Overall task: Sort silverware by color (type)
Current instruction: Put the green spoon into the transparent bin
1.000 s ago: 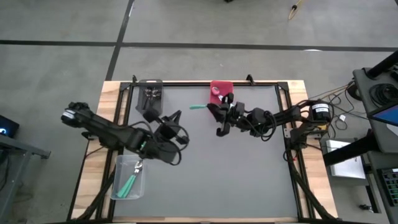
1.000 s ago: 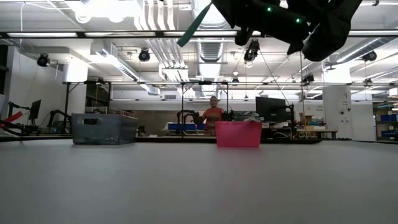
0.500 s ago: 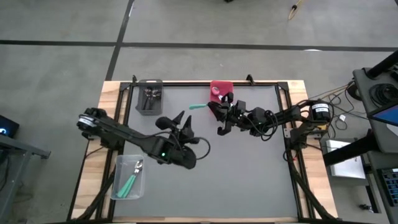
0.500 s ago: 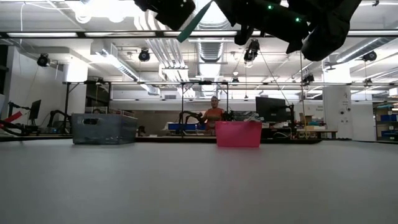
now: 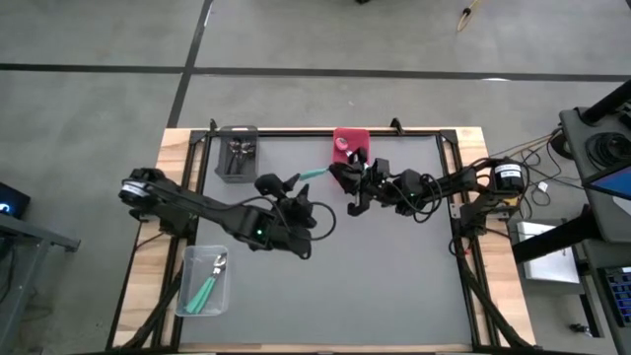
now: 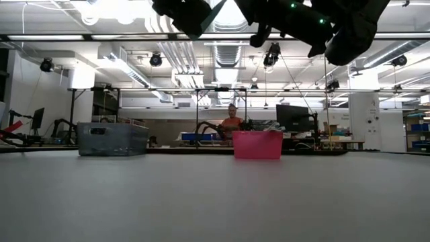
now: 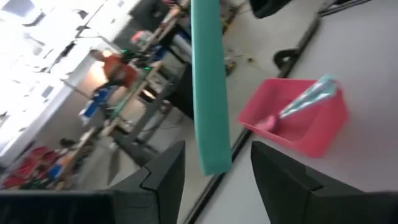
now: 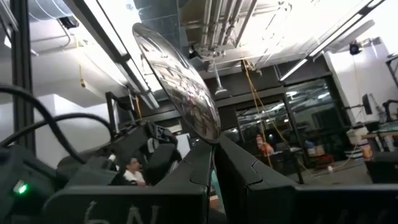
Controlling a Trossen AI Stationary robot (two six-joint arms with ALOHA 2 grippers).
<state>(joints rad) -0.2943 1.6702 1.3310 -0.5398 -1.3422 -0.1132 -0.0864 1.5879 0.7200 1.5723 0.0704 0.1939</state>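
The right gripper (image 5: 348, 176) hangs above the far middle of the counter (image 5: 394, 276), just in front of the red bin (image 5: 349, 141). Its fingers (image 8: 205, 171) are pinched tight on a teal-handled spoon (image 5: 314, 173); in the right wrist view the shiny bowl (image 8: 180, 84) sticks up from between the closed tips, and in the high view the teal handle points out toward the left arm.

The left gripper (image 5: 286, 184) is raised over the middle of the counter, reaching up to that handle. Its fingers (image 7: 165, 177) stand wide apart with the free end of the teal handle (image 7: 207, 87) between them, and the left wrist view shows a gap on each side, so they have hold of nothing.

The red bin sits at the far edge of the counter and holds a spoon with a light-blue handle (image 7: 308, 98) leaning on its rim. The grey bin (image 5: 237, 153) stands at the far left corner with dark silverware inside (too small to count). The clear bin (image 5: 205, 281) at the near left corner holds teal-handled spoons (image 5: 207, 289).

In the low view both arms show only along the top edge, well above the counter, and a person (image 6: 232, 121) sits in the room behind the red bin
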